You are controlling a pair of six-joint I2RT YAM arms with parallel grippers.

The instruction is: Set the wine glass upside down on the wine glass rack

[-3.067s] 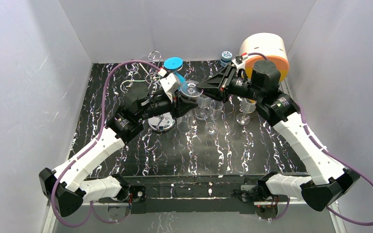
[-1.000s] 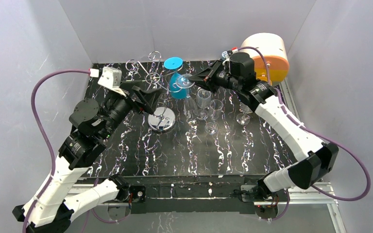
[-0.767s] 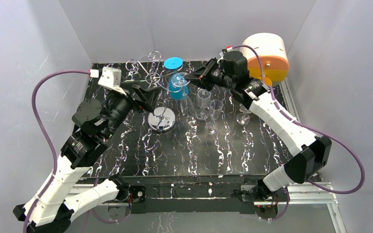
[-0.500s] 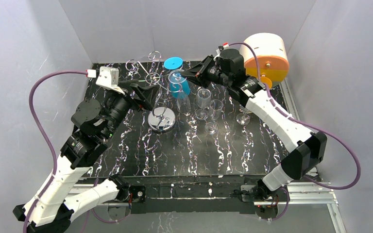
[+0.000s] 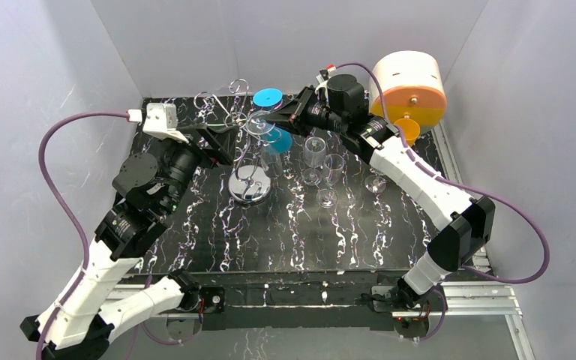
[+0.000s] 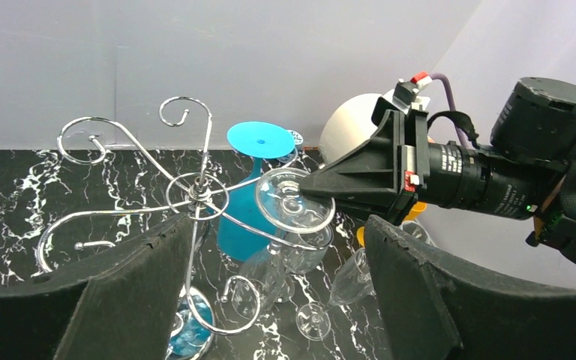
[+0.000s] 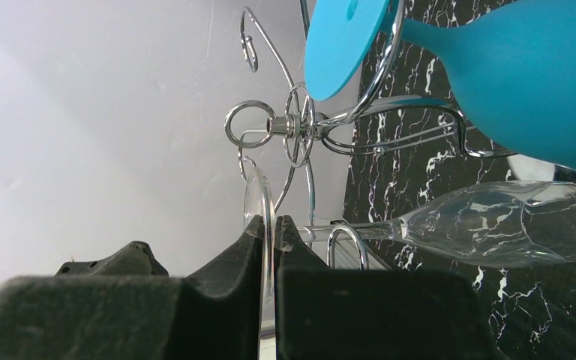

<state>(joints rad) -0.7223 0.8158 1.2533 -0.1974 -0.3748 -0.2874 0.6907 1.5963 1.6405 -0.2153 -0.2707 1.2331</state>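
**While gripped by the foot: one clear wine glass, inverted, beside the wire rack**

Where the overhead view shows its upper middle, the right end effector [image 5: 271,118] is closed edge-on upon the round foot of the clear wine glass [image 7: 465,225]. Its two black fingers [image 7: 225,262] all but meet across the thin disc.

- **Attitude:** the wine glass hangs foot uppermost and leaning, with the bowl below.
- **Location:** it is just right of the central post of the wine glass rack [image 6: 197,196]. The rack is silver wire with scroll arms and a top loop, and its chrome base [image 5: 249,186] stands on the black marbled surface [image 5: 307,240].
- **Seating:** in the right wrist view the stem crosses a small wire loop of the rack. Whether it sits in that loop cannot be told.
- **Left end effector [image 5: 221,145]:** it is spread wide and holds nothing, just left of the rack.

**Also present**
- A turquoise glass [image 6: 236,225] hangs inverted on a rack arm, just behind the clear one.
- Upright clear glasses [image 5: 322,161] are grouped to the right of the rack.
- An orange-and-white drum [image 5: 412,79] is at upper right.

**Markings:** a small blue-and-white patterned cap [image 6: 294,136] lies behind the turquoise foot. Its print is too small to read.

**Changes**
- About three seconds ago both end effectors met at the wine glass, above the standing group.
- The left one has since released it, opened and drawn back leftward.
- The right one has carried the wine glass left. In the last half second it went from in front of the turquoise bowl to nearly the post.
- The rack, turquoise glass and standing glasses are unmoved.
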